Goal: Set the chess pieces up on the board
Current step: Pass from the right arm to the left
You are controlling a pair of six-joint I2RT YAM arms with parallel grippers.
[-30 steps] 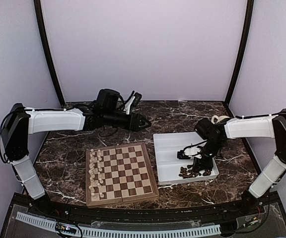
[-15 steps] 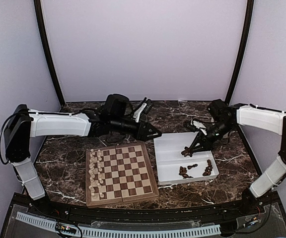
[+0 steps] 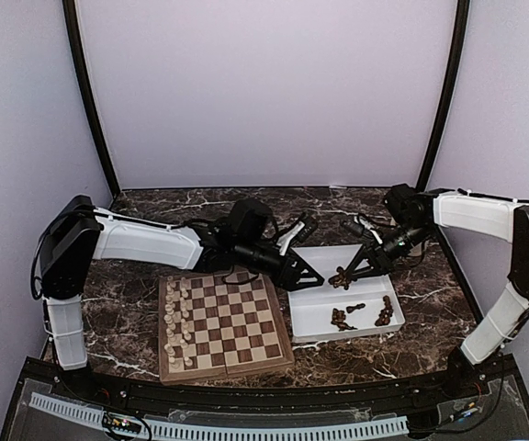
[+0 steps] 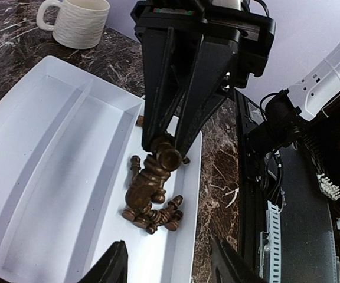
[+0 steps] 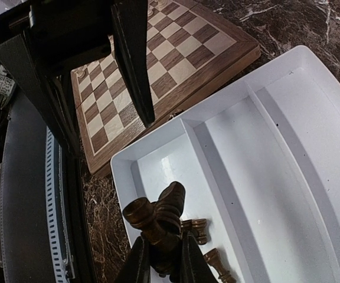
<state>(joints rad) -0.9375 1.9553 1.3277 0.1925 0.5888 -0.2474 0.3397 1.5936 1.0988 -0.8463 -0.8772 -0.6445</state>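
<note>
- Cream pieces (image 3: 177, 317) stand in two files at board's (image 3: 241, 322) left edge; that side looks done
- Dark pieces (image 3: 341, 320) lie in white tray (image 3: 312, 312), near-right part; none on board yet; approx. half the job left, we judge
- R gripper (image 5: 163, 256) clenched on small clump of dark pieces, above tray
- L gripper (image 4: 170, 265) jaws apart, nothing btw them; hovers over tray's board-side edge
</note>
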